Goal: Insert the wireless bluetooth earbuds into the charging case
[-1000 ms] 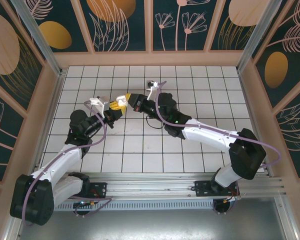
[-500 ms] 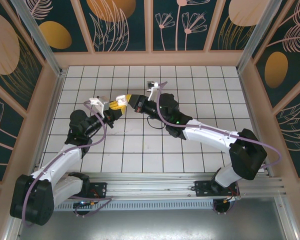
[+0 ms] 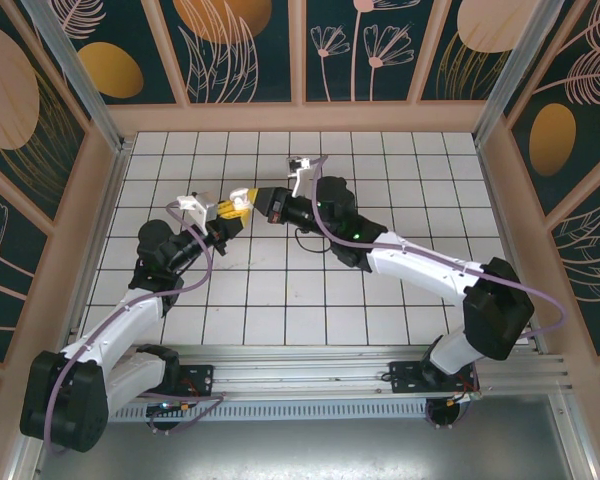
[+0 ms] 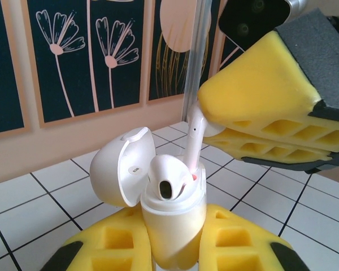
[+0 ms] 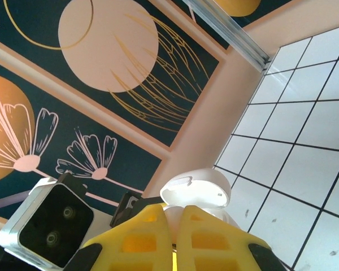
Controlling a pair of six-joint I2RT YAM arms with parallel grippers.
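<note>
Small white glossy hinged-lid charging case [image 4: 172,220] clamped upright by left gripper [image 4: 172,248], lid open, one white plastic earbud [image 4: 166,179] seated inside. Second white earbud [image 4: 195,138] pinched by right gripper [image 4: 214,125], which has been nudged slightly toward case within last second. Stem tip now at case mouth; insertion judged nearly done.

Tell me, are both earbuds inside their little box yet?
Not quite. Done: the left gripper clamps the charging case with its lid open, and one earbud sits inside. In hand: the right gripper pinches the second earbud, whose stem tip is at the case's opening beside the first. Left: push it fully down and let go.
</note>
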